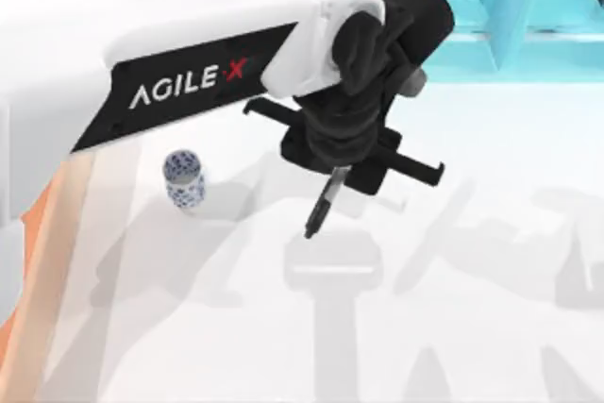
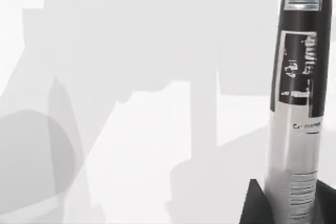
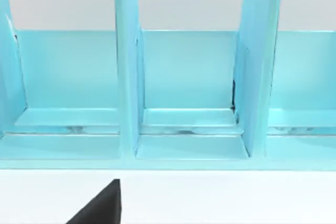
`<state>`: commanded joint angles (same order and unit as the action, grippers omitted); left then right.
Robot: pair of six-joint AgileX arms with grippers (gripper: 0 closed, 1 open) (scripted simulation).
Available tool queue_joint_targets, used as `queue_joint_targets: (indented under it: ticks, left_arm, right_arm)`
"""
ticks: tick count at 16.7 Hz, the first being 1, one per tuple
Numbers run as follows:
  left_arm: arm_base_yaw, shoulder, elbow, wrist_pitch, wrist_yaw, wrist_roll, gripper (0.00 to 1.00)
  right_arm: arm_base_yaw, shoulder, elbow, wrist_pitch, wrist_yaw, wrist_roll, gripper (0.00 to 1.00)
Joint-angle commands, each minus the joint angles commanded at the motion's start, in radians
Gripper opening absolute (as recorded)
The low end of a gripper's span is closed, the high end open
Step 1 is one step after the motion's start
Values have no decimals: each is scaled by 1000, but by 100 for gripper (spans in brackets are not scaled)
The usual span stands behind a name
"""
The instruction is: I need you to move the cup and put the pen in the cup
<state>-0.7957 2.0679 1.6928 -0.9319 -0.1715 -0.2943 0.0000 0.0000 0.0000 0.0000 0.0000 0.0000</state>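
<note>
The cup (image 1: 184,179), small and white with a blue floral pattern, stands upright on the white table at the left of the top view. My left gripper (image 1: 340,173) hovers over the middle of the table, to the right of the cup and apart from it. It is shut on the pen (image 1: 321,203), whose black tip hangs down below the fingers, slightly tilted. In the left wrist view the pen (image 2: 300,103) shows its black body and grey-white labelled band close up, with a dark finger (image 2: 256,209) on each side of it. A dark part of my right gripper (image 3: 101,206) faces the teal rack.
A teal rack (image 1: 472,7) with upright dividers stands at the back right of the table; the right wrist view looks into its compartments (image 3: 189,72). The white table (image 1: 472,327) spreads out in front and to the right of the left gripper.
</note>
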Motion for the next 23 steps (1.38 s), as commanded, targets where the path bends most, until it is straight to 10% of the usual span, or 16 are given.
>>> queue_joint_targets:
  ticks: [23]
  left_arm:
    - [363,-666,-1294,1957,82,341,0]
  right_arm:
    - [0,0,0,0,0,0,100]
